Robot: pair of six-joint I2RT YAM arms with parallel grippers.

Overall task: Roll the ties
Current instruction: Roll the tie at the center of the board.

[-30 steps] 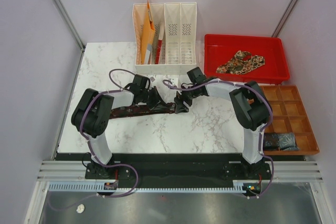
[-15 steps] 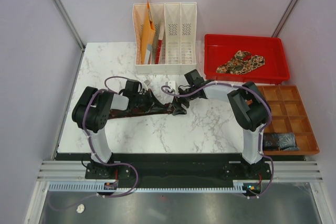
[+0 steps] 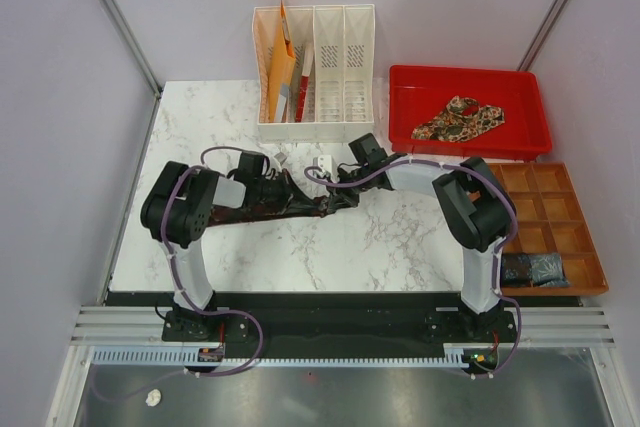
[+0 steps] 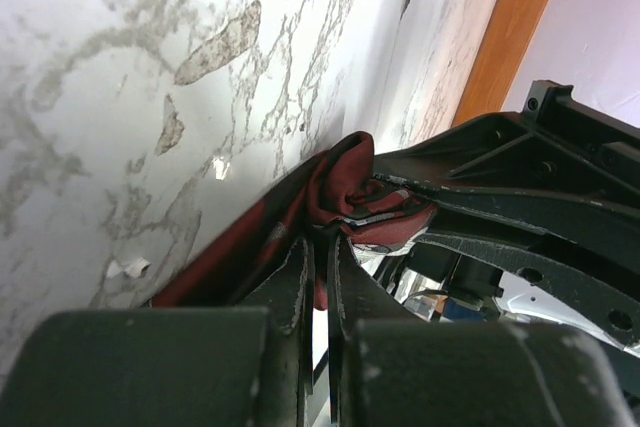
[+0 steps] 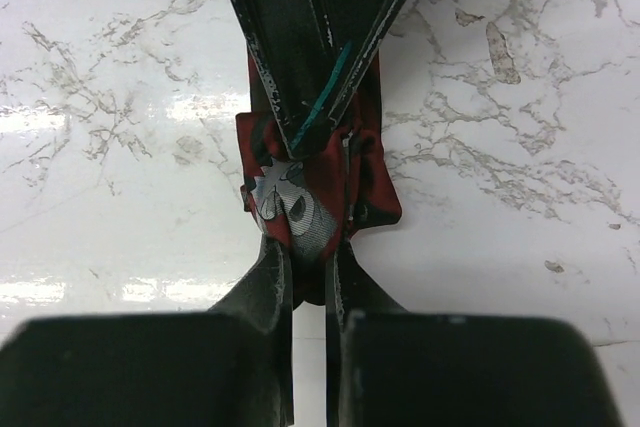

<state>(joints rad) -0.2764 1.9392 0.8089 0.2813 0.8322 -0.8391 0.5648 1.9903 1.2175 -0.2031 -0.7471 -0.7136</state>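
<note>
A dark maroon tie lies stretched left to right on the marble table. Its right end is bunched into a small fold with a grey label. My right gripper is shut on that fold from the right side. My left gripper pinches the same fold from the opposite side, fingers nearly touching. In the left wrist view the left gripper is shut at the tie's folded end, with the right gripper's black body just beyond. A paisley tie lies crumpled in the red tray.
A white file organiser holding orange folders stands behind the grippers. A wooden compartment box sits at the right edge with a dark item in a near cell. A small white part of each gripper is near the organiser.
My right gripper moved in from open and closed on the tie's bunched end. The left arm drew back slightly to the left, still pinching the tie.
</note>
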